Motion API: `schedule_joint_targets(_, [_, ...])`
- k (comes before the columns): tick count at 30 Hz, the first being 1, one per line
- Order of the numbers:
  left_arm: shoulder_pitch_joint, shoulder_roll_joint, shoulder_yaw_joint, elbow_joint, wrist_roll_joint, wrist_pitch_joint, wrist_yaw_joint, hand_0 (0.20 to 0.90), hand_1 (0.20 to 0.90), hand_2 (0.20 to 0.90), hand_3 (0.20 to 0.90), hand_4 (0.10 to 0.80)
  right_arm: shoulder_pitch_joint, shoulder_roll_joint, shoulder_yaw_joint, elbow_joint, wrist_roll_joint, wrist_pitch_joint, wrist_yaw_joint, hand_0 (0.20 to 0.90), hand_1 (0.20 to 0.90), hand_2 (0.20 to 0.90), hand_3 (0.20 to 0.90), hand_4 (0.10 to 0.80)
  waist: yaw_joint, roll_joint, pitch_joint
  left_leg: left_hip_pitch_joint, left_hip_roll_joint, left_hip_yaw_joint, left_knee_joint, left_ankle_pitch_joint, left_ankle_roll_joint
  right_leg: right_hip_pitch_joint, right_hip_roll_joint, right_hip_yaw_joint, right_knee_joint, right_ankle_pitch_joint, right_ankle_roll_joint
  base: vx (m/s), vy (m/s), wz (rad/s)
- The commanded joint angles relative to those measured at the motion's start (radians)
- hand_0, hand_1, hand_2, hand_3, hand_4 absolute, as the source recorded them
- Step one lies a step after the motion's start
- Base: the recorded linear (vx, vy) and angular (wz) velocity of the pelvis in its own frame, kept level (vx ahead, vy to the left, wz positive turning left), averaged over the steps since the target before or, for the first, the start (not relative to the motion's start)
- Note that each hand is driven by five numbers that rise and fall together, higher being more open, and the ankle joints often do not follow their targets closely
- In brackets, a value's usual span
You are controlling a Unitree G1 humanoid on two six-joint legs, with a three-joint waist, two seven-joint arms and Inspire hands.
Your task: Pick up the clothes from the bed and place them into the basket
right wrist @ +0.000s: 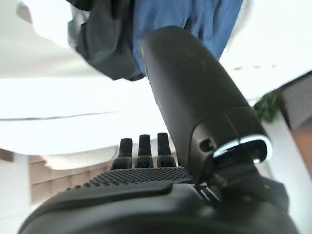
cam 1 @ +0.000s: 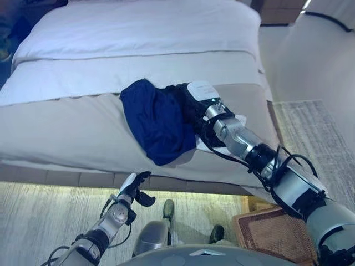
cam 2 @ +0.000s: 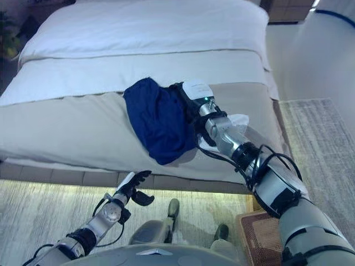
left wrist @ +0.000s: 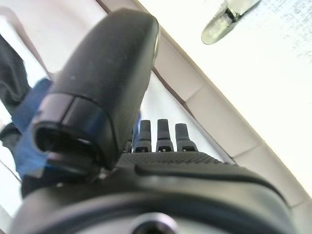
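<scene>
A dark blue garment [cam 1: 155,122] lies crumpled on the beige blanket at the foot of the bed [cam 1: 61,127], with a black garment [cam 1: 186,102] bunched against its right side. My right hand [cam 1: 201,95] reaches over the bed and hovers above the black garment, fingers straight and open; its wrist view shows both garments [right wrist: 195,19] just past the thumb [right wrist: 195,97]. A white cloth [cam 1: 239,119] lies under that forearm. My left hand [cam 1: 133,187] hangs open below the bed's front edge, holding nothing. A brown woven basket [cam 1: 266,227] sits on the floor at the lower right.
White bedding [cam 1: 138,27] covers the far half of the bed. A pale patterned rug [cam 1: 313,127] lies on the floor to the right of the bed. Dark wooden furniture [cam 1: 280,11] stands at the far right corner.
</scene>
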Motion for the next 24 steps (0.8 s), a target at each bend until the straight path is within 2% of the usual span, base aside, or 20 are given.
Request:
schedule_joint_targets(1, [-0.093, 0.054, -0.019, -0.040, -0.065, -0.025, 0.045, 0.900, 0.900, 0.900, 0.900, 0.800, -0.234, 0.029, 0.033, 0.039, -0.059, 0.014, -0.016, 0.900, 0.900, 0.900, 0.900, 0.800, 0.058, -0.026, 0.038, -0.034, -0.035, -0.011, 0.107, -0.118, 0.041, -0.090, -0.073, 0.060, 0.145, 0.021, 0.017, -0.116, 0.030, 0.22])
schedule_joint_targets(5, [-0.098, 0.090, 0.017, -0.092, -0.090, -0.026, 0.055, 0.900, 0.900, 0.900, 0.900, 0.800, -0.311, 0.039, 0.035, 0.140, -0.051, 0.029, -0.008, 0.900, 0.900, 0.900, 0.900, 0.800, 0.122, -0.020, 0.103, -0.119, -0.051, -0.032, 0.190, -0.119, 0.035, -0.131, -0.095, 0.001, 0.212, 0.008, 0.004, -0.127, -0.011, 0.28])
schedule_joint_targets(8, [-0.095, 0.109, 0.047, -0.115, -0.109, -0.016, 0.068, 0.900, 0.900, 0.900, 0.900, 0.800, -0.343, 0.055, 0.027, 0.219, -0.049, 0.018, -0.007, 0.900, 0.900, 0.900, 0.900, 0.800, 0.158, -0.013, 0.149, -0.184, -0.062, -0.032, 0.299, -0.151, 0.033, -0.174, -0.116, -0.031, 0.317, -0.034, -0.010, -0.099, -0.008, 0.25])
schedule_joint_targets(9, [-0.085, 0.110, 0.062, -0.117, -0.129, -0.018, 0.081, 0.900, 0.900, 0.900, 0.900, 0.800, -0.348, 0.076, 0.019, 0.259, -0.044, 0.022, -0.002, 0.900, 0.900, 0.900, 0.900, 0.800, 0.175, -0.009, 0.171, -0.206, -0.062, -0.035, 0.362, -0.197, 0.031, -0.200, -0.132, -0.032, 0.394, -0.081, -0.009, -0.013, -0.004, 0.28])
schedule_joint_targets(13, [-0.075, 0.108, 0.079, -0.136, -0.149, -0.018, 0.086, 0.900, 0.900, 0.900, 0.900, 0.800, -0.344, 0.101, 0.006, 0.316, -0.065, 0.040, 0.018, 0.900, 0.900, 0.900, 0.900, 0.800, 0.195, 0.005, 0.201, -0.253, -0.072, -0.039, 0.450, -0.232, 0.041, -0.236, -0.154, -0.041, 0.485, -0.123, -0.023, -0.028, 0.031, 0.16])
schedule_joint_targets(15, [-0.060, 0.107, 0.079, -0.169, -0.149, -0.034, 0.088, 0.900, 0.900, 0.900, 0.900, 0.800, -0.344, 0.114, 0.006, 0.387, -0.062, 0.060, 0.023, 0.900, 0.900, 0.900, 0.900, 0.800, 0.210, 0.024, 0.223, -0.289, -0.081, -0.040, 0.505, -0.251, 0.051, -0.279, -0.176, -0.042, 0.561, -0.144, -0.030, -0.077, 0.065, 0.16])
schedule_joint_targets(19, [-0.035, 0.124, 0.071, -0.247, -0.169, -0.046, 0.071, 0.900, 0.900, 0.900, 0.900, 0.800, -0.356, 0.099, -0.006, 0.447, -0.027, 0.086, 0.043, 0.900, 0.900, 0.900, 0.900, 0.800, 0.225, 0.048, 0.248, -0.340, -0.097, -0.036, 0.577, -0.277, 0.063, -0.329, -0.200, -0.042, 0.645, -0.168, -0.037, -0.066, 0.033, 0.14])
schedule_joint_targets(24, [-0.013, 0.130, 0.070, -0.314, -0.205, -0.094, 0.076, 0.900, 0.900, 0.900, 0.900, 0.800, -0.386, 0.062, -0.015, 0.482, 0.016, 0.100, 0.032, 0.900, 0.900, 0.900, 0.900, 0.800, 0.230, 0.073, 0.271, -0.415, -0.120, -0.026, 0.720, -0.340, 0.085, -0.410, -0.225, -0.032, 0.795, -0.225, -0.059, -0.093, 0.007, 0.11])
